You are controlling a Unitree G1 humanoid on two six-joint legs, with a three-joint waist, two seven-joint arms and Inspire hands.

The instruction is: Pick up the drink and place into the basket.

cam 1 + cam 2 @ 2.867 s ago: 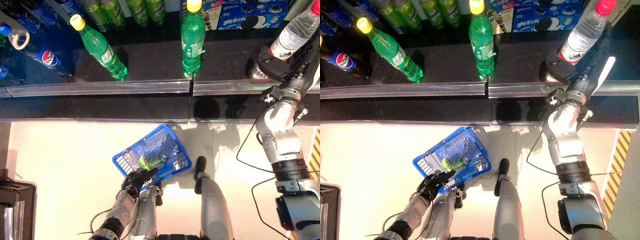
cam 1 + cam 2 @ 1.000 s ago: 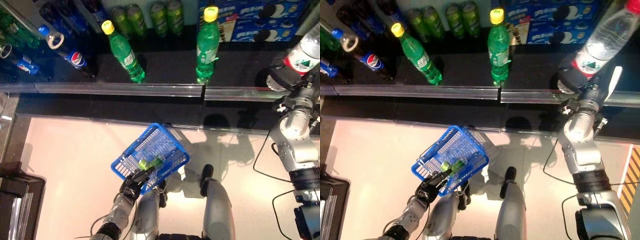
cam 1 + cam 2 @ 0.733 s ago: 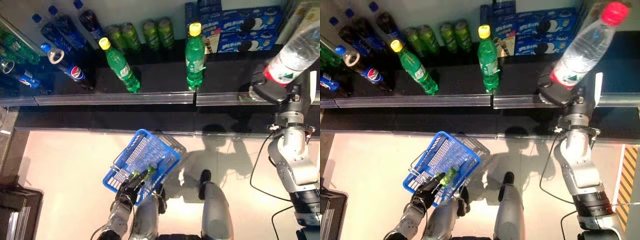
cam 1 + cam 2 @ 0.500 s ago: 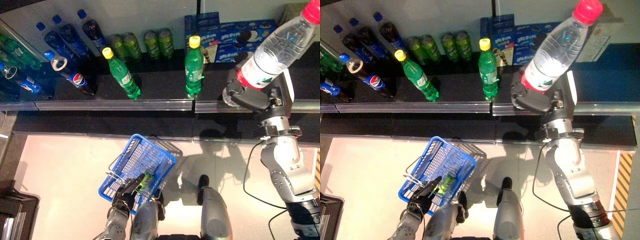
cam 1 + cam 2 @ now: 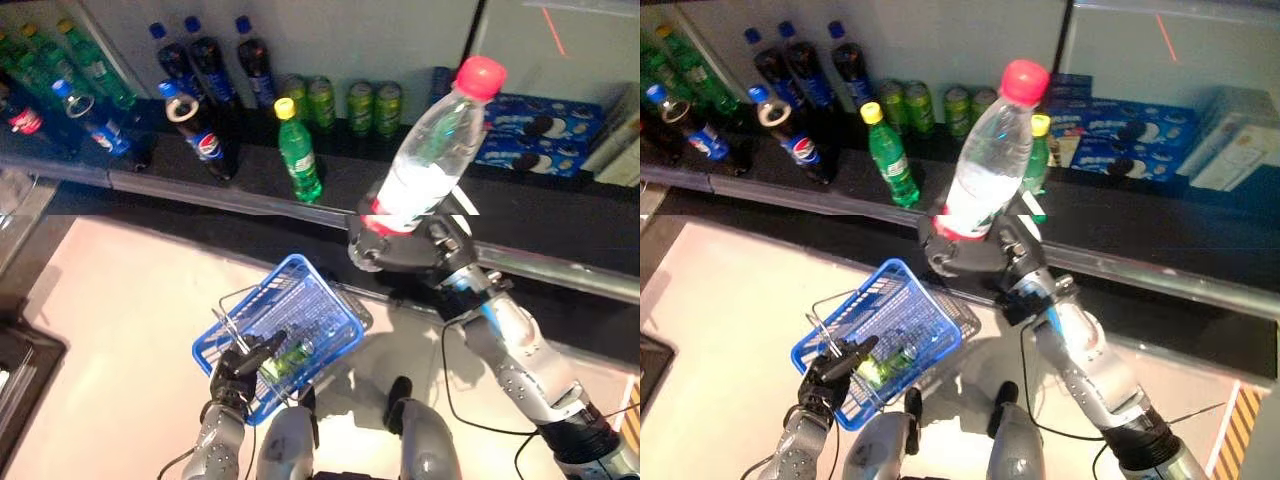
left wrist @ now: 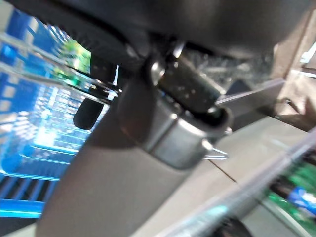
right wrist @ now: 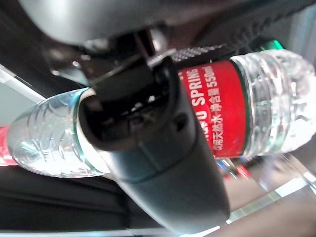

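My right hand (image 5: 400, 250) is shut on a clear water bottle (image 5: 430, 150) with a red cap and red label, held up high above and to the right of the blue basket (image 5: 300, 305). The bottle also shows in the right wrist view (image 7: 256, 113), with my fingers (image 7: 148, 128) curled round it. My left hand (image 5: 240, 368) is shut on the thin wire handles of the blue basket, which hangs low at the left. A green drink (image 5: 288, 358) lies inside the basket.
A dark shelf (image 5: 560, 270) runs across the back. On it stand green bottles (image 5: 297, 152), dark cola bottles (image 5: 205, 140), green cans (image 5: 362, 105) and blue biscuit boxes (image 5: 540, 125). A pale floor (image 5: 110, 290) lies below the basket.
My right hand has carried the water bottle off the shelf toward the left, nearer the basket. The camera has shifted, so the shelf sits differently. The basket still hangs from my left hand.
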